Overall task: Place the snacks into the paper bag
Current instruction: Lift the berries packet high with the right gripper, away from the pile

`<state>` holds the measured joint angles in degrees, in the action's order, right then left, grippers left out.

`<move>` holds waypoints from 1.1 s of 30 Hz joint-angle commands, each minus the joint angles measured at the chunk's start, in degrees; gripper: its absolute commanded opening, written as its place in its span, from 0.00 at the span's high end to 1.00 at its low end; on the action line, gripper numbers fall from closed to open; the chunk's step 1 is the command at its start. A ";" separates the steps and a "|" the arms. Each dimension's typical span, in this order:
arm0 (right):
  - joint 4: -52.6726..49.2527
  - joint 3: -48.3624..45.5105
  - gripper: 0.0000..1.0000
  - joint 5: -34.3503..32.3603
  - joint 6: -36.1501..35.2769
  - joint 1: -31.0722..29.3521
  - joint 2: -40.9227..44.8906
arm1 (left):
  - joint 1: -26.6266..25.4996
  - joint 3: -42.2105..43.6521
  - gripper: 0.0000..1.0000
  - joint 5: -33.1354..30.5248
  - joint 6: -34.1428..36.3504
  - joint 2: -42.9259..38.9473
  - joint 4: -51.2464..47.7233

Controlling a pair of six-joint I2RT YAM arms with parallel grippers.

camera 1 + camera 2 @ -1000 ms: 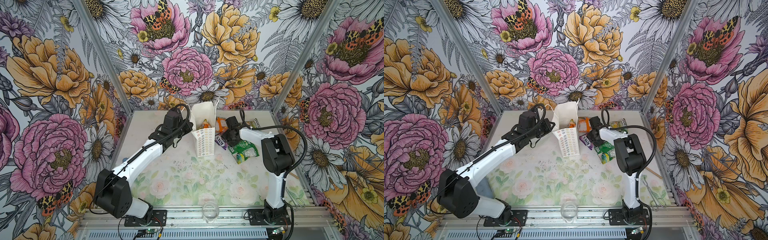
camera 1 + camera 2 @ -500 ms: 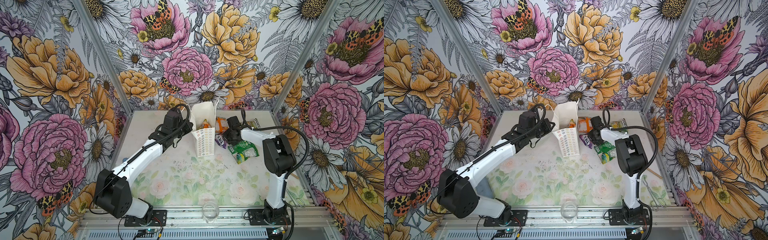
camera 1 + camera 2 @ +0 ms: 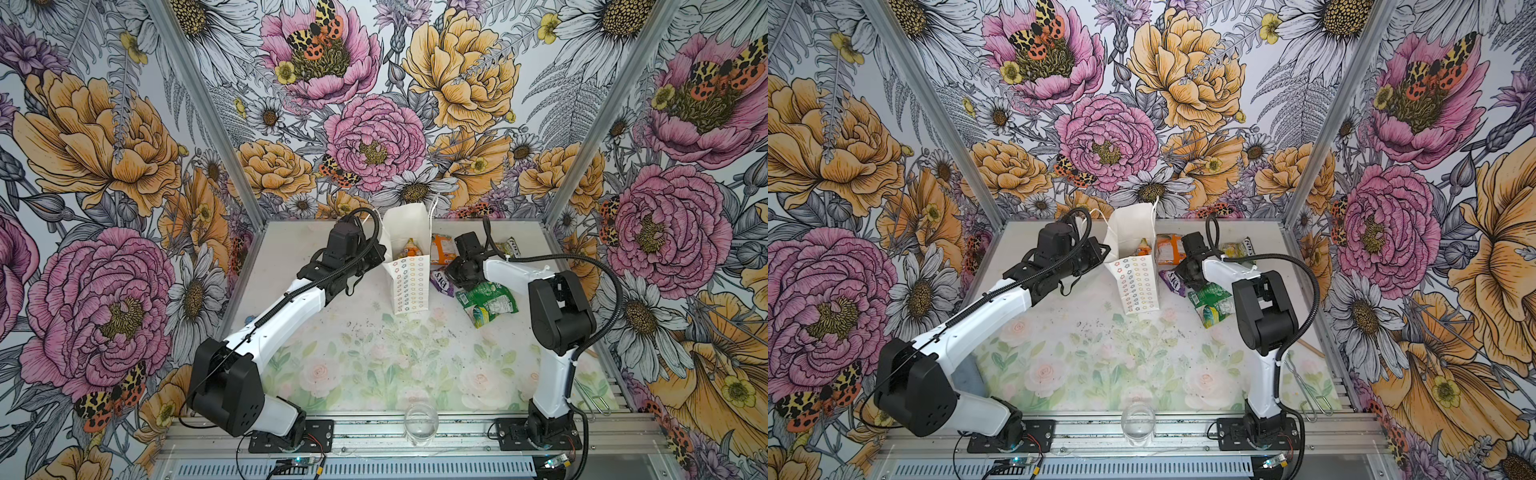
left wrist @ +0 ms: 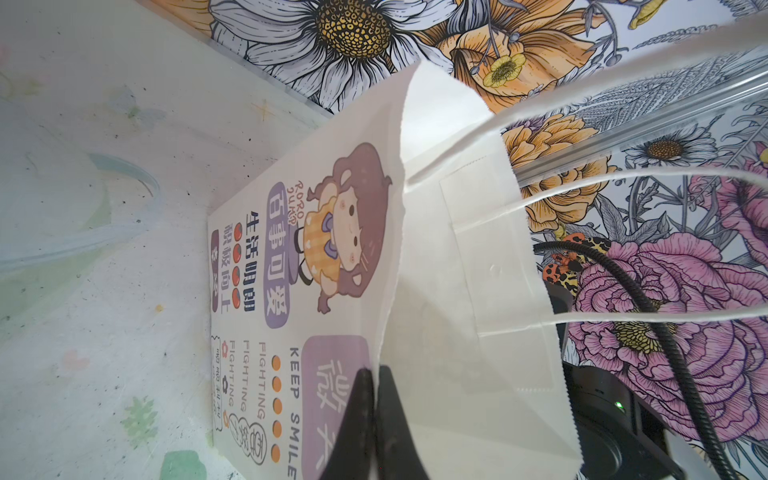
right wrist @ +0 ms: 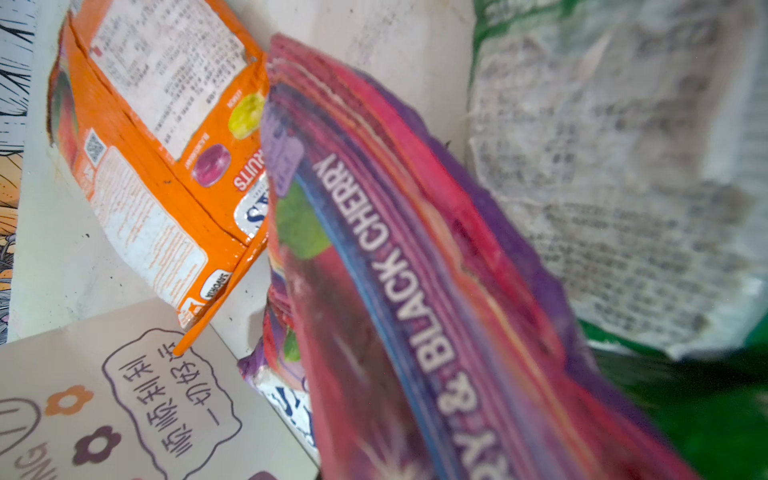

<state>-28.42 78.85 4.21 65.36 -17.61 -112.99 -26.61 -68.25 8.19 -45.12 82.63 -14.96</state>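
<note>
The paper bag [image 3: 409, 286] [image 3: 1138, 286] stands open at the back middle, with an orange snack [image 3: 409, 249] inside it. My left gripper [image 3: 380, 255] [image 4: 374, 370] is shut on the bag's rim [image 4: 457, 291]. Right of the bag lie an orange packet [image 3: 442, 249] [image 5: 166, 166], a purple packet [image 3: 440, 284] [image 3: 1172, 282] and a green packet [image 3: 488, 303] [image 5: 623, 166]. My right gripper [image 3: 455, 282] [image 3: 1181, 282] is down on the purple packet [image 5: 415, 291]. That packet rises bunched toward the wrist camera and hides the fingers.
A yellow-green packet [image 3: 507, 248] lies behind the right wrist, near the back wall. A clear glass [image 3: 421, 424] stands at the front edge. Metal tongs [image 3: 1308, 395] and a wooden stick [image 3: 1312, 348] lie at the front right. Floral walls close in three sides.
The right gripper has stayed at the purple packet and closed on it. The left arm and the bag have not moved.
</note>
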 commanded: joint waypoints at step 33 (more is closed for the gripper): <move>-7.24 9.18 1.00 10.06 -33.09 4.37 19.33 | -0.06 -1.27 0.96 0.49 -0.32 -1.19 0.30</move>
<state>-36.05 84.23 11.51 37.10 -14.13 -96.82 -26.61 -68.25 8.21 -45.10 82.63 -14.96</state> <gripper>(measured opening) 0.127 0.052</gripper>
